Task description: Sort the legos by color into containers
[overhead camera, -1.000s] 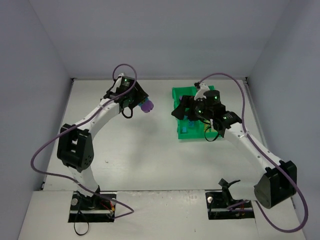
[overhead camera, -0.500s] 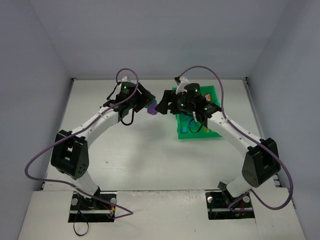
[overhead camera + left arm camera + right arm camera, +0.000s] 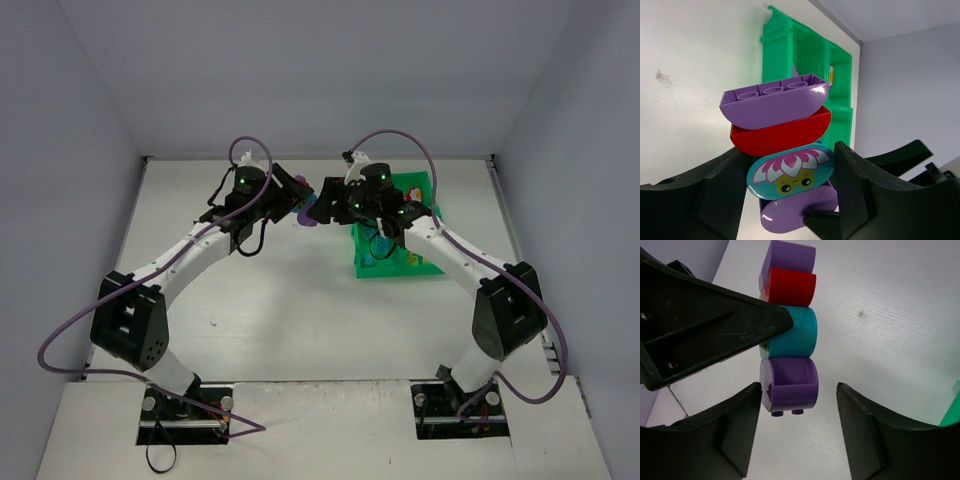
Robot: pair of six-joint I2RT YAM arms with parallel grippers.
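Left wrist: lego stack (image 3: 782,150) lengthwise outward from gripping left jaws; right jaws apart.

stacked: two purple legos (image 3: 772,100), one red lego (image 3: 782,132), one teal lego (image 3: 790,172); one green tray (image 3: 776,50)

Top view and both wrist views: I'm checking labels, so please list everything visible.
lego stack: one, four pieces, purple, red, teal, purple; in the left gripper, above the table
tray: one, green; on the table, right of centre
tray legos: at least two, teal and yellow; mostly hidden
table: one, white
cables: two, purple; along the arms
left gripper: black, shut on the stack
right gripper: black, open, either side of one purple end piece
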